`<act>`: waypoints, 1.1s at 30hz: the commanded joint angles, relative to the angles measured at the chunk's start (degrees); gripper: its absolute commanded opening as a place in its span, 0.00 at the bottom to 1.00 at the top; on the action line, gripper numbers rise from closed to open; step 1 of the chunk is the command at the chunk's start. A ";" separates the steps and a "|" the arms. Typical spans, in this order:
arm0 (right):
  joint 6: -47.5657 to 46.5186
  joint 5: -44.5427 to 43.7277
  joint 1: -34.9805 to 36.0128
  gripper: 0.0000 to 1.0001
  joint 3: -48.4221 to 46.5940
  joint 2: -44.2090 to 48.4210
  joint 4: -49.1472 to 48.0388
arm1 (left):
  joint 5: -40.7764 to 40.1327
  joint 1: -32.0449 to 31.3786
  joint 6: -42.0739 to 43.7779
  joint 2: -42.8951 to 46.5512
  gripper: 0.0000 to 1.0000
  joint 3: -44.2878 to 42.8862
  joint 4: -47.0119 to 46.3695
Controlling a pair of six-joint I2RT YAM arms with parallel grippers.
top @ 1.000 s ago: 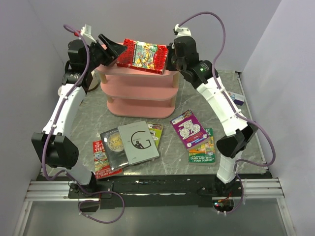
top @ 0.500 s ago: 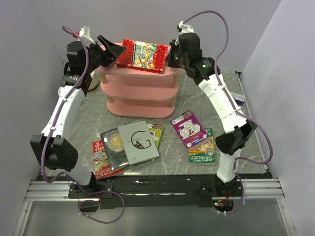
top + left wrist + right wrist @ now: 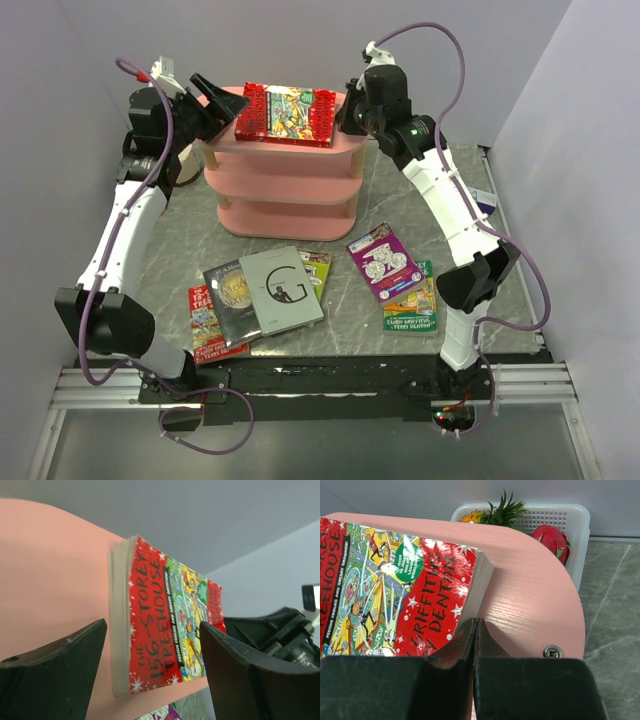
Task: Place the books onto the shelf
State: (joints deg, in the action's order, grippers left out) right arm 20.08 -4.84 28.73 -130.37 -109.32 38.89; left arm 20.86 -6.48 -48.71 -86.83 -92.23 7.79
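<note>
A red cartoon-cover book (image 3: pixel 288 112) lies flat on the top board of the pink shelf (image 3: pixel 285 190). My left gripper (image 3: pixel 218 102) hovers open just off the book's left end. In the left wrist view the red book (image 3: pixel 165 620) lies beyond the wide-apart fingers (image 3: pixel 55 670), untouched by them. My right gripper (image 3: pixel 345 115) is shut with nothing in it. Its closed tips (image 3: pixel 476 622) rest against the page edge of the red book (image 3: pixel 395 590). More books lie on the table: grey "G" (image 3: pixel 282 290), dark (image 3: pixel 228 295), red (image 3: pixel 205 322), lime-green (image 3: pixel 316 268), purple (image 3: pixel 383 262), green (image 3: pixel 412 308).
Behind the shelf's top board (image 3: pixel 530 600) stands a white basket (image 3: pixel 565 517) with a pink dragon fruit (image 3: pixel 551 540) and a pineapple top (image 3: pixel 502 507). A small white-and-blue box (image 3: pixel 482 200) lies at the table's right edge. Grey walls close in on both sides.
The red book has settled from a slight tilt to lying flat on the top board. My left gripper opened wider and drew back to the left. My right gripper stayed shut at the book's right edge.
</note>
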 commanded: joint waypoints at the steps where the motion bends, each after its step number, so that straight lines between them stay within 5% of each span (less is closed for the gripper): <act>1: 1.98 -3.14 -2.10 0.05 2.47 4.63 -2.33 | -8.53 2.26 1.34 3.41 0.86 -4.01 7.29; 3: 3.74 -5.17 -3.41 0.15 3.62 7.70 -1.46 | -16.35 3.92 0.72 4.64 0.99 -5.51 11.00; 6: 5.50 -10.00 -4.12 0.43 8.62 14.37 -1.53 | -23.56 6.03 -0.42 8.86 0.96 -4.29 14.44; 7: 5.50 -10.53 -4.12 0.54 14.99 19.79 -2.76 | -24.80 6.04 -0.34 11.74 0.96 -3.41 14.53; 10: 6.64 -8.09 -3.95 0.68 34.11 32.61 -11.36 | -24.92 6.04 -0.95 19.04 0.96 3.78 11.47; 15: 10.51 -4.30 -2.89 0.77 60.88 45.50 -20.43 | -19.82 2.10 -2.01 30.11 0.96 21.18 8.47; 26: 14.37 -6.05 -3.76 0.90 83.07 48.32 -13.32 | -18.50 -28.04 -7.80 40.68 0.97 56.07 -4.44; 33: 15.61 -5.53 -8.86 0.91 90.72 48.41 -14.28 | -16.03 -36.05 -10.35 32.18 0.96 59.09 -14.47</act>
State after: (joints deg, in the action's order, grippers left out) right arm 34.09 -9.43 22.50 -40.77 -61.69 27.03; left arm 3.09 -39.13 -56.75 -50.52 -31.46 5.58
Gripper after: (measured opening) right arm 0.914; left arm 0.963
